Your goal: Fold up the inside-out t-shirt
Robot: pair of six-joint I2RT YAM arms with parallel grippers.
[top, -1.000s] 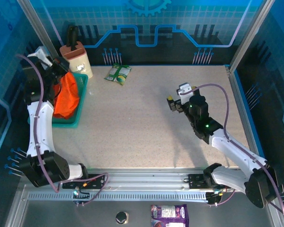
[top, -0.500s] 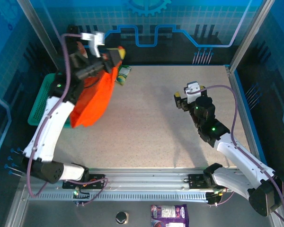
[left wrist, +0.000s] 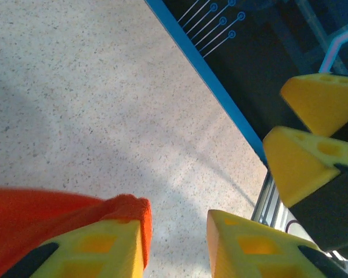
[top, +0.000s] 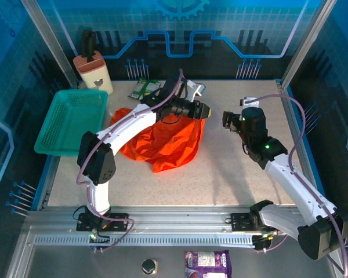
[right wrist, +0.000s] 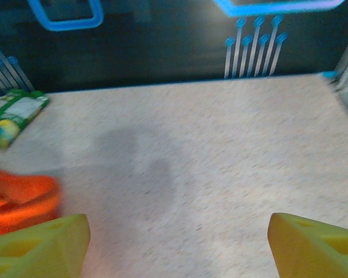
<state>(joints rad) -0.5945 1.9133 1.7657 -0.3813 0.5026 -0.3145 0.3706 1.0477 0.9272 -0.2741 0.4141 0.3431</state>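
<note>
Dropped from a dangling carry at the far left onto mid-counter (top: 180,185): t-shirt (top: 162,142), now lying in a crumpled heap, right of the basket (top: 69,121). Left hand (top: 204,110) at its far right edge, fingers parted, a fold of cloth draped against one finger but not pinched. Right hand (top: 227,120) just beside, spread wide, holding nothing. Looks light, limp and wrinkly, hardly slippery; probably best taken by a hem or shoulder corner, one per hand, then pulled flat. Speckled counter flat and bare to the near and right, ample room for spreading; packet (top: 144,88) at the far edge.
</note>
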